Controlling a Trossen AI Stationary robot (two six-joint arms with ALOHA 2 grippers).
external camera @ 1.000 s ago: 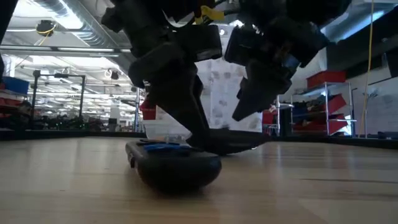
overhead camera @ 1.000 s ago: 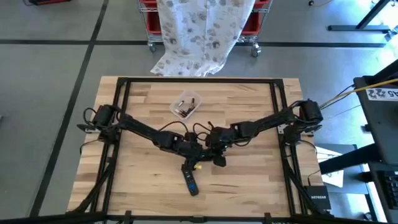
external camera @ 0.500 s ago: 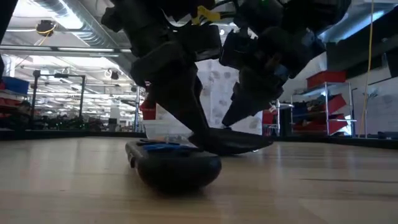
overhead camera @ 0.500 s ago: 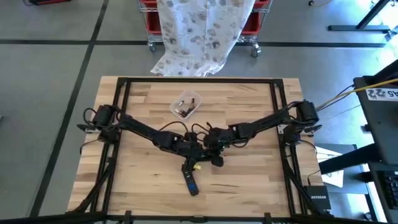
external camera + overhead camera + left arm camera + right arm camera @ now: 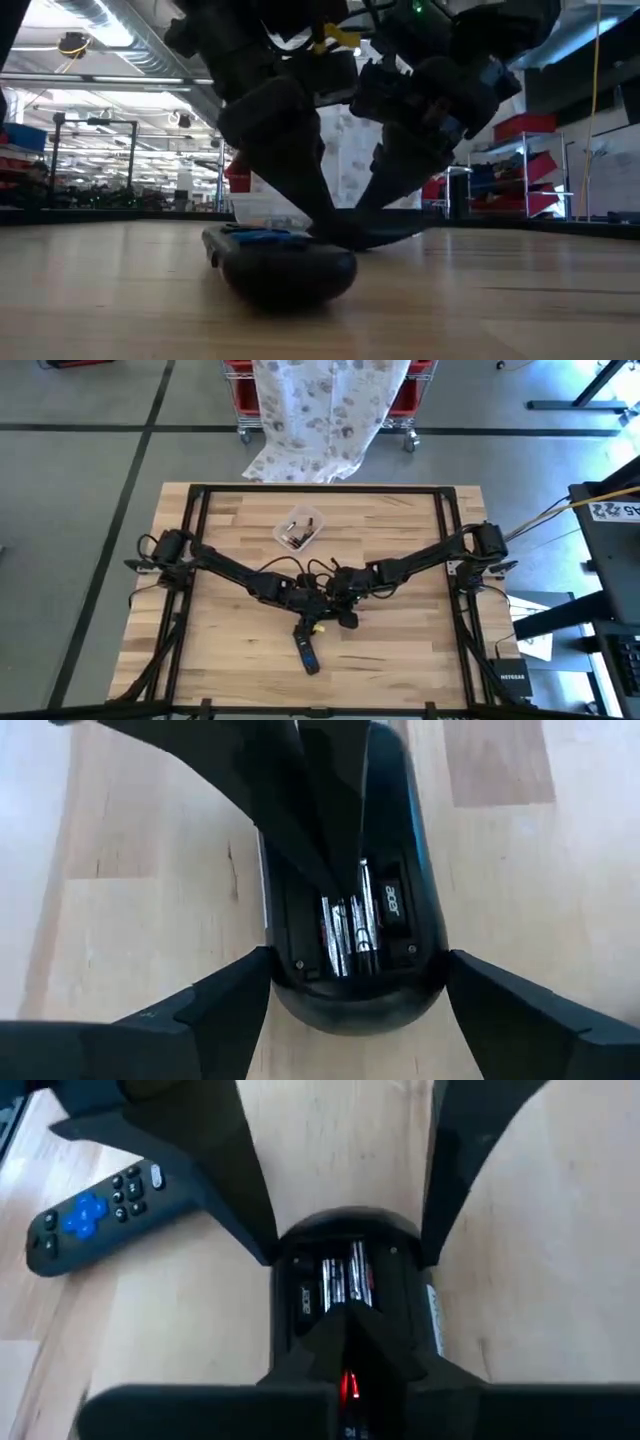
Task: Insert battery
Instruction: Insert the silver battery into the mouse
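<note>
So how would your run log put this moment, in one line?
step: battery insertion | left gripper: open, straddling black computer mouse | right gripper: at open battery bay | silver batteries: in bay

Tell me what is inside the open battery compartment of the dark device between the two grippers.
Inside the open compartment of the dark device, silver batteries and a small white-printed label show. A dark finger covers its far end, so whether the batteries are seated there cannot be told.

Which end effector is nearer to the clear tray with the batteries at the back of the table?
Left, by a little. The left end effector is in front of the tray; the right end effector is in front and further right.
</note>
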